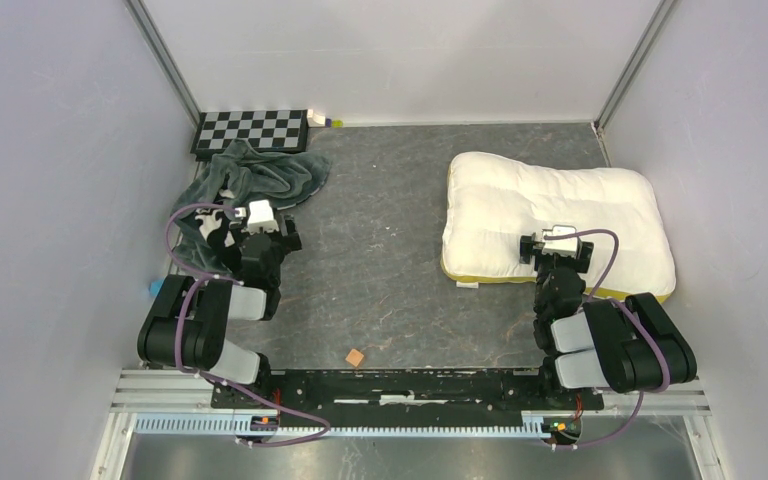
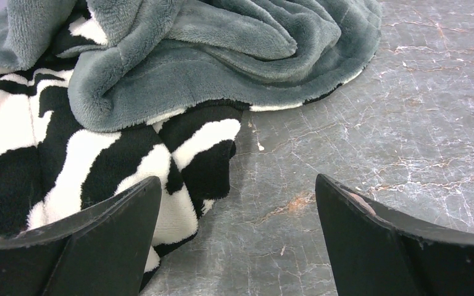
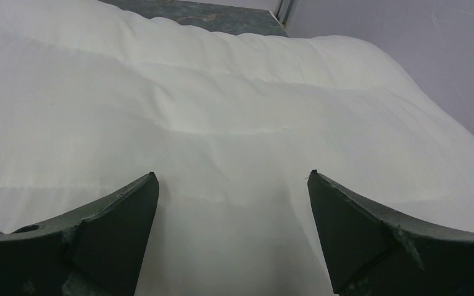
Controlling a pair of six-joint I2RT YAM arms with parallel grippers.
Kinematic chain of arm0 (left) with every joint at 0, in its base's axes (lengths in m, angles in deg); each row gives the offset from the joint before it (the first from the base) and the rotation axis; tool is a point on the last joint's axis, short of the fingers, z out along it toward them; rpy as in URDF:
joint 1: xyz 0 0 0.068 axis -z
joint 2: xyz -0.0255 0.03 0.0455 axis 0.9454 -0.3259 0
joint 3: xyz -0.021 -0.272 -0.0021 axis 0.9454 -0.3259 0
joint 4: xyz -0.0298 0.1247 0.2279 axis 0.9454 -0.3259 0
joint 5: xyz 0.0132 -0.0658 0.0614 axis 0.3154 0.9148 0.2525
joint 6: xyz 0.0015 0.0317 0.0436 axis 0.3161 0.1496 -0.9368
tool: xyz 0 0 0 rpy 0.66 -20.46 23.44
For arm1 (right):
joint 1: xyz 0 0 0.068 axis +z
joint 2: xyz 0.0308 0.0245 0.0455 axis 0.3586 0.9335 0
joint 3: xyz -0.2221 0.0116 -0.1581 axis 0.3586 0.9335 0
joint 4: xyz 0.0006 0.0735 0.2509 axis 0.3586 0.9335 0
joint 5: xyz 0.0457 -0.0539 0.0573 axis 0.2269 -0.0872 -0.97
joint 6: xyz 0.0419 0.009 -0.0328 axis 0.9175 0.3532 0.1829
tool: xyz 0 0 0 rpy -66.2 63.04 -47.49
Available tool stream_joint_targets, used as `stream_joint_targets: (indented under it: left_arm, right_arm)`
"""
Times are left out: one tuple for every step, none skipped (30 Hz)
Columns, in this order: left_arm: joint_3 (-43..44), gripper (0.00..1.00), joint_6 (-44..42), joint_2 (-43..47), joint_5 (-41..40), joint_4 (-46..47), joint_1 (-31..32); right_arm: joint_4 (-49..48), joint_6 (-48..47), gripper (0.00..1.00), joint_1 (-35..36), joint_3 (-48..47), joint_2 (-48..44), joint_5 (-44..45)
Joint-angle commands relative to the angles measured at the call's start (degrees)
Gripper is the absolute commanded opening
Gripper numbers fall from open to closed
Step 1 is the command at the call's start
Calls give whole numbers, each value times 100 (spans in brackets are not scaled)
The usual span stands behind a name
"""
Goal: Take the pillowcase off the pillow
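Left pincer (image 2: 237, 182) spread at pillowcase (image 2: 191, 61) edge; right pincer (image 3: 232, 174) spread above pillow (image 3: 222, 92).

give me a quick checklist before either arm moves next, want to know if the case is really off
1. The pillowcase is off the pillow: ok. It lies heaped at the left and the bare pillow at the right, with the table showing between them.
2. The left gripper is open and empty: ok, nothing is between its fingers.
3. Fabric is free of the left gripper: cannot tell, zebra plush lies right beside one finger.
4. The right gripper is open and empty: ok, it is poised over the pillow's white face.
5. The right gripper is clear of the pillow: cannot tell, any contact is hidden.
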Motion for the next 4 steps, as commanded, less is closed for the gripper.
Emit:
stream_joint_targets:
  left_arm:
    - [-15,100,-90,-35,-84,375,-29]
    - [-6,100,-92,-32,-81,366,-20]
    - [-6,100,-93,-25,-75,364,-27]
    - [-15,100,-90,-28,-84,371,-19]
  right_arm:
    - [-304,17,98,-16,598,15,-79]
    - [-304,17,98,-17,603,24,-79]
    - [-301,18,98,-15,605,20,-82]
    - [-307,18,98,-13,599,27,-82]
